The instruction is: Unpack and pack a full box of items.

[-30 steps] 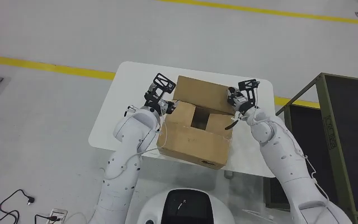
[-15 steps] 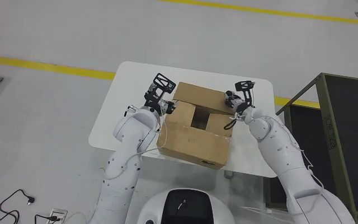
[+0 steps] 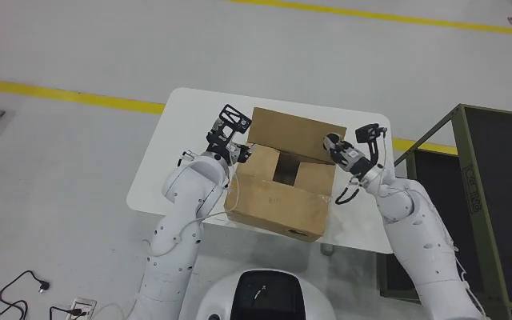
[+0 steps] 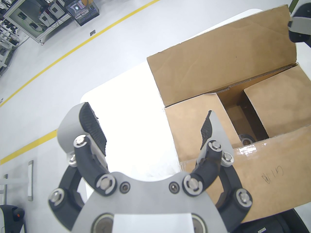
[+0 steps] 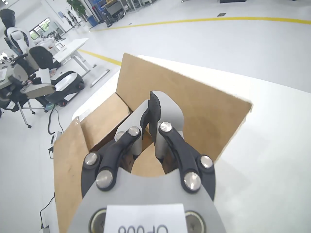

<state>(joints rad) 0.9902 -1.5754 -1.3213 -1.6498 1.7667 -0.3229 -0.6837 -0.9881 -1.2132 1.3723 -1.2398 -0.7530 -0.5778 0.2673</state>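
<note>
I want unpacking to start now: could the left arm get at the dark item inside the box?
Probably not yet. The left tool hangs open by a corner of the box, but two inner flaps cover most of the opening, leaving only a narrow gap above the dark item.

box (image 4: 255, 175) contents mostly hidden under inner flaps (image 4: 194, 120) (dark gap between), perhaps a round part (image 4: 245, 139), unidentifiable

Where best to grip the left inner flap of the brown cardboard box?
Pinch the left inner flap at its free edge beside the centre gap, coming down from above. It lies flat over the opening, so likely only that edge lets a finger slip under.
</note>
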